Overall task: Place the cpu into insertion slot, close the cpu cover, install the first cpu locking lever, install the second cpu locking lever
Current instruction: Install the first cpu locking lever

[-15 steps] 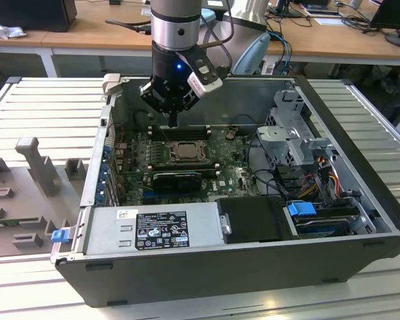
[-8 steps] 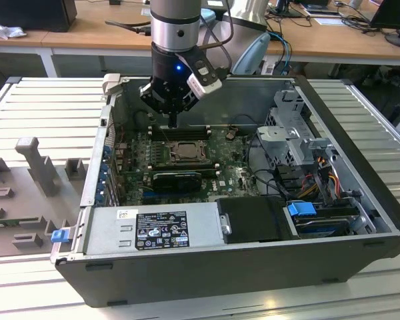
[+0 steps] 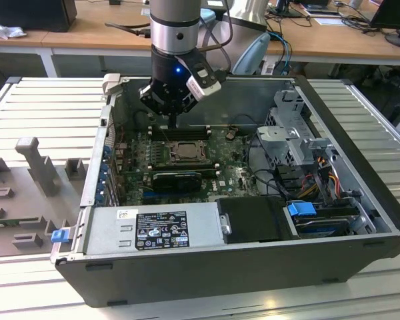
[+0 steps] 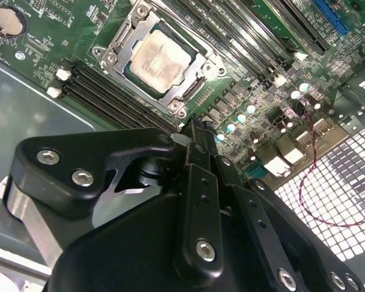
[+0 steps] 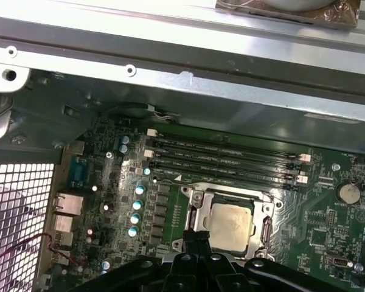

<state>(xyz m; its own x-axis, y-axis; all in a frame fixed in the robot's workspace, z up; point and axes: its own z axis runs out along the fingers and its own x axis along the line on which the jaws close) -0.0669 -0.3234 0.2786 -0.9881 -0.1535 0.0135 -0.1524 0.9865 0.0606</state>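
Second wrist view showing fingers (image 4: 194,137) pressed together, gripping nothing, hovering just beside the insertion slot (image 4: 112,45), with the cpu (image 4: 160,59) already seated under the lowered cpu cover (image 4: 191,91).

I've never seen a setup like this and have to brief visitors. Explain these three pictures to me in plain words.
The exterior view shows an opened computer case lying on a slatted metal table. A robot arm reaches down into it, and at its end sits the gripper, the part that grasps things.

The two wrist views come from cameras riding on the arm, looking down past the gripper's black body at the green circuit board.

On that board, the pale square cpu already sits in the insertion slot, with the silvery cpu cover lying around it. Beside it run long black memory slots.

The gripper hangs just above the board near the slot and holds nothing that I can see.
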